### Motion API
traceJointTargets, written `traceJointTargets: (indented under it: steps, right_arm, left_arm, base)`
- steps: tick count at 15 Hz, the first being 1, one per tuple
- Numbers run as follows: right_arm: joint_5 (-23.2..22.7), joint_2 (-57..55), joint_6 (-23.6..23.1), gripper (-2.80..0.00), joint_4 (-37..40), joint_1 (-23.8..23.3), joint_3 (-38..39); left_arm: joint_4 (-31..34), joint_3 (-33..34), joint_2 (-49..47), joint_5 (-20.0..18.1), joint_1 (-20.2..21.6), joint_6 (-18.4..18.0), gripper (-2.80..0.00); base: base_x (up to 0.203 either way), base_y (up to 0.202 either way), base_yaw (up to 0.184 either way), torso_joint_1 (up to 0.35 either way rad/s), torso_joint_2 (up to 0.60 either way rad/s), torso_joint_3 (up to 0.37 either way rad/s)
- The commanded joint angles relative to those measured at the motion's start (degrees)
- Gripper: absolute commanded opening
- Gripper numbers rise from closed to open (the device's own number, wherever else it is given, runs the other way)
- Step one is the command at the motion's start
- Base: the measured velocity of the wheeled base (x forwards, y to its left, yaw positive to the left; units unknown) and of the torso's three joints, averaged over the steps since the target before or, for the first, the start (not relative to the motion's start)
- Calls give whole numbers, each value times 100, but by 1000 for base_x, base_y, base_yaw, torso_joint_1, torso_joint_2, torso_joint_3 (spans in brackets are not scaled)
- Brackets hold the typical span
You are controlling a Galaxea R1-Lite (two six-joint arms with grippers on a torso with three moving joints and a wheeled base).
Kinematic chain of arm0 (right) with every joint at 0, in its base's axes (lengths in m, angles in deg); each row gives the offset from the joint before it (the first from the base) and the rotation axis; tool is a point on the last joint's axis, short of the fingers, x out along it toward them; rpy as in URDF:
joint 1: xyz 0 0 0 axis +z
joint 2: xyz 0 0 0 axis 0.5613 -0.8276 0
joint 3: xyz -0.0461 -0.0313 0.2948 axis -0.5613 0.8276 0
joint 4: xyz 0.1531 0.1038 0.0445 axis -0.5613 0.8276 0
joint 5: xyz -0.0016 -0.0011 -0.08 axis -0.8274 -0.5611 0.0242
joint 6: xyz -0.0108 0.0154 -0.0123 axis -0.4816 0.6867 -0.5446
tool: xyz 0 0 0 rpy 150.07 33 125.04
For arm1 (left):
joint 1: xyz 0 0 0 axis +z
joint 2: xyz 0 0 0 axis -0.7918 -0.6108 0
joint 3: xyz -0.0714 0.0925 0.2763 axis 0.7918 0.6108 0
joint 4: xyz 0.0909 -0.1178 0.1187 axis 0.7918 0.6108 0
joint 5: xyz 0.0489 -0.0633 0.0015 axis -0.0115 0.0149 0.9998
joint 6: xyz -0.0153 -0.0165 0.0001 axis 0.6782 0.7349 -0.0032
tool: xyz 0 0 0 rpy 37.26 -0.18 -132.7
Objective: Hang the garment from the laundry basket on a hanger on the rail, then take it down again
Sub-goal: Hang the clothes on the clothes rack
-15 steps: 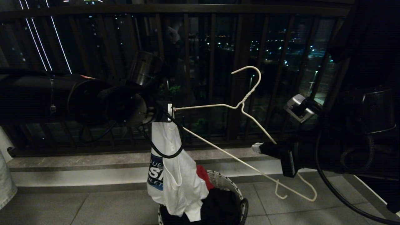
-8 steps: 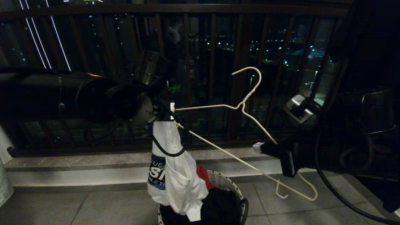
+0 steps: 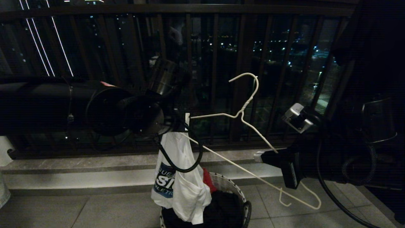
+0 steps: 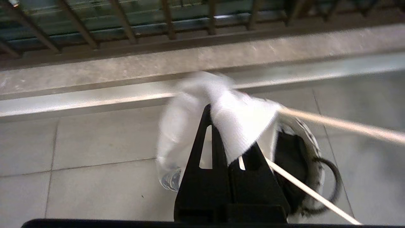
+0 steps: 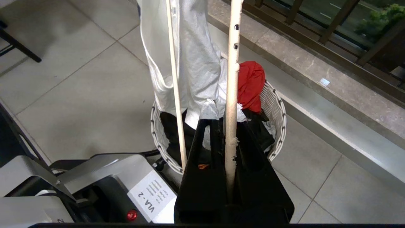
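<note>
Two grippers share the load here. My left gripper (image 3: pixel 186 122) is pinched shut on the bunched top of the white T-shirt (image 3: pixel 182 186), which hangs straight down, long axis vertical, its hem dipping into the round laundry basket (image 3: pixel 234 190) on the tiled floor (image 3: pixel 79 212). My right gripper (image 3: pixel 258 156) is clamped on one sloping arm of the cream wire hanger (image 3: pixel 243 110). I see the hanger tilted, hook uppermost and curling toward my left, its long bottom wire running diagonally from the shirt down to my right. A red cloth (image 5: pixel 251 80) lies at the basket's rim.
</note>
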Motion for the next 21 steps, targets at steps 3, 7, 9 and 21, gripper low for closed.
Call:
traceJointTargets:
  steps: [3, 7, 9, 21]
  right_arm:
    - [-10, 11, -5, -280, -11, 46, 6]
    - [-18, 25, 4, -280, -11, 94, 6]
    - [-18, 17, 6, -280, -11, 145, 15]
    - [-72, -158, -7, -280, -637, 411, -326]
  left_arm:
    - [8, 172, 114, -162, -412, 117, -280]
    - [-13, 216, 200, -269, -728, 326, -280]
    - [-12, 285, 232, -259, -852, 303, -280]
    - [13, -246, 586, -506, -750, -694, -280]
  base:
    - [0, 0, 0, 0, 0, 0]
    - [0, 0, 0, 0, 0, 0]
    - [0, 0, 0, 0, 0, 0]
    - [0, 0, 0, 0, 0, 0]
